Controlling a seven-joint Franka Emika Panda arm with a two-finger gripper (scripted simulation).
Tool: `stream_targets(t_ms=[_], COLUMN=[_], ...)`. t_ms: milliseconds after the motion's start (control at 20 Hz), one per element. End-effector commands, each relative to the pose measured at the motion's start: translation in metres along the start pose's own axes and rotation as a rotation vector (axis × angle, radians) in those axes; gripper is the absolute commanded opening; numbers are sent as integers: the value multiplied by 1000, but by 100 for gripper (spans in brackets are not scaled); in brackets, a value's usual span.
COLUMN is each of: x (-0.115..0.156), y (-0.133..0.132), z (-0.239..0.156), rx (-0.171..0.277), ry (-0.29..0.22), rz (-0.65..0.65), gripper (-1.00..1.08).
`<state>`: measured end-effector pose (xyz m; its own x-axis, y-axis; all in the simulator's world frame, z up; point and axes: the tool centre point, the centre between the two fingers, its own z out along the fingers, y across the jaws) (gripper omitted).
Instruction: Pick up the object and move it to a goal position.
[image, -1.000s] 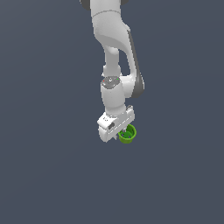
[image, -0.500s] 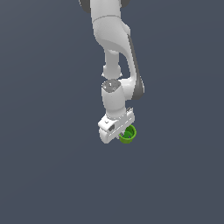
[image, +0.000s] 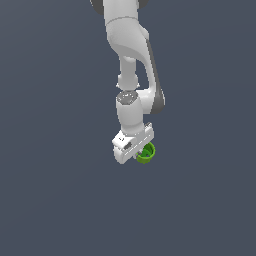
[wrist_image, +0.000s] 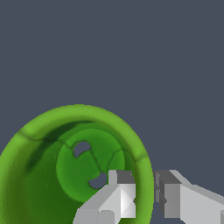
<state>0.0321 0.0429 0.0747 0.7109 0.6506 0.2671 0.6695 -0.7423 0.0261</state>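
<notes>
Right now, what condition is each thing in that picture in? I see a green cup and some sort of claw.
green cup: mouth open towards the wrist camera, hollow inside, holes in its base, rim wall between the two fingers.
gripper: closed on the cup's rim, one finger inside the cup, the other outside.
arm: reaching down, gripper at its lower end.

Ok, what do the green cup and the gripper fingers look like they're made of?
The green cup reads as smooth moulded plastic with a soft sheen: uniform bright green, thin rim, faint seam lines, two small holes in the base. Being a render, that is a guess. The fingers look like matte pale grey hard plastic or painted metal, blocky and faceted with darker tips; they pinch the cup's wall, one inside, one outside.
</notes>
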Motion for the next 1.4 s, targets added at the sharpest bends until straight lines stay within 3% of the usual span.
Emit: stream_targets(t_ms=[0, 550, 1350], x=[1, 15, 57], y=[0, -7, -27], z=[-5, -66, -241], rx=[-1, -3, -2], ry=[1, 0, 0], rz=[0, -1, -3], gripper=[-100, -100, -100])
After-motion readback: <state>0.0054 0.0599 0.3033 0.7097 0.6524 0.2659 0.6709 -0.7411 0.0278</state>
